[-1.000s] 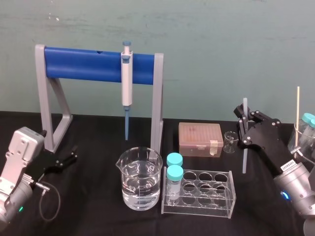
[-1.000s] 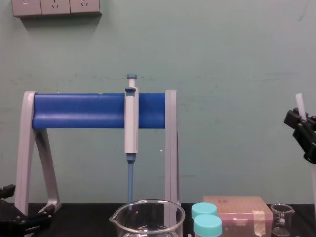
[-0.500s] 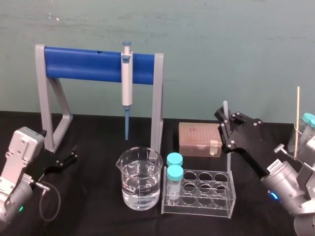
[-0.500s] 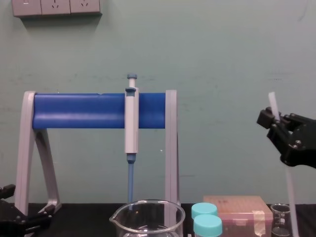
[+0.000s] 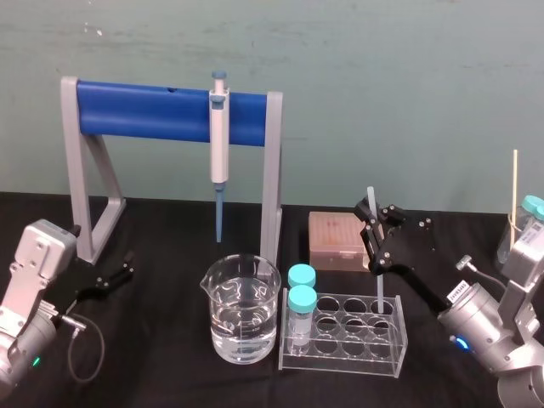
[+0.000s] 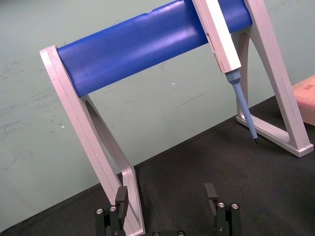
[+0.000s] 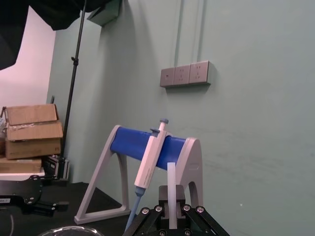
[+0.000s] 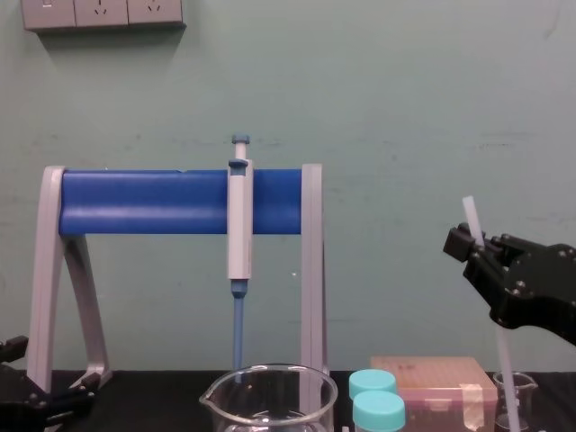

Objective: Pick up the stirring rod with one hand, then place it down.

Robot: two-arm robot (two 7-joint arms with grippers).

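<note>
While the black angular right pincer (image 5: 372, 223) is clamped on the long translucent white stirring rod (image 5: 378, 287), held near upright, the task appears mid-carry: lifted, not yet placed. Its lower end meets the clear acrylic tube rack (image 5: 340, 359); whether inside a hole or behind cannot be told. Placing calls for a lowering into the rack, clear of the teal-capped vials (image 5: 300, 299) and water-filled glass beaker (image 5: 242, 319). Bare black counter (image 5: 161, 365) lies left of the beaker, where the left pincer (image 5: 119, 274) rests parked, fingers apart.
</note>
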